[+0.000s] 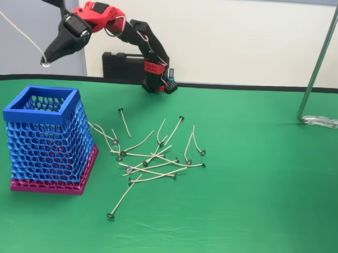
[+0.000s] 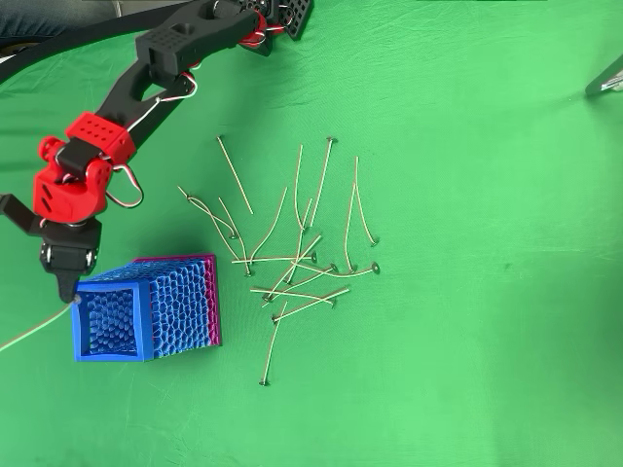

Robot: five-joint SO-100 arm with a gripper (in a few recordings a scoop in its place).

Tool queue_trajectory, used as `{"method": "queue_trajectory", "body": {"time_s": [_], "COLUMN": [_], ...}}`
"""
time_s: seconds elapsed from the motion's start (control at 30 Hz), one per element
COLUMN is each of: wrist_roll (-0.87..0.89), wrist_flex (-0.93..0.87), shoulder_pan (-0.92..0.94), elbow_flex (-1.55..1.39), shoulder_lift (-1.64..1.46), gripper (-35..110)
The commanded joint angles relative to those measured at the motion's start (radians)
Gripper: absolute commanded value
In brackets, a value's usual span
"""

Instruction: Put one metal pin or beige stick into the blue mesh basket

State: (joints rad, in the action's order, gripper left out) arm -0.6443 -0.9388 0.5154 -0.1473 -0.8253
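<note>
Jaws: closed on one beige stick, gripped at its dark disc end, which sat at the tip of the gripper; rest of stick trailed up and left past the frame edge in fixed view. In wrist view the same stick ran down-left from the gripper

Gripper posn: raised well above the table, tilted nearly sideways, hanging above the blue mesh basket; in wrist view the tip sat right at the rim's upper-left corner, not over the middle of the opening

Arm: red and black, reaching from its base at the table's far edge

Basket: upright on green table, magenta base down; contents not discernible through mesh

Spare sticks: loose heap just right of basket, approx a dozen, crossing each other; one lay apart nearer the front edge

Step in hand, by judgement: carry finished bar the last bit, release pending

Next move calls for: shift tip inward over the opening, bring the long trailing tail within the rim or tilt it upright, then part jaws. Risk: tail catching the rim and tipping stick outside
</note>
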Motion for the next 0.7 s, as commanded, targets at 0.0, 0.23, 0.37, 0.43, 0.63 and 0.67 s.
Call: {"method": "queue_trajectory", "body": {"time_s": [0.0,0.23,0.37,0.43,0.63,0.67], "wrist_roll": [-0.023,-0.052,-0.048,-0.037,-0.035,-0.034], "wrist_flex": [0.043,0.112,0.126,0.137,0.204,0.207], "shoulder_pan": [0.006,-0.018,-0.021,-0.018,-0.009,-0.009], "elbow_flex": [0.06,0.005,-0.006,-0.003,-0.006,-0.006], "shoulder_lift": [0.015,0.031,0.028,0.028,0.032,0.031], "gripper": [1,1,1,1,21,21]}}
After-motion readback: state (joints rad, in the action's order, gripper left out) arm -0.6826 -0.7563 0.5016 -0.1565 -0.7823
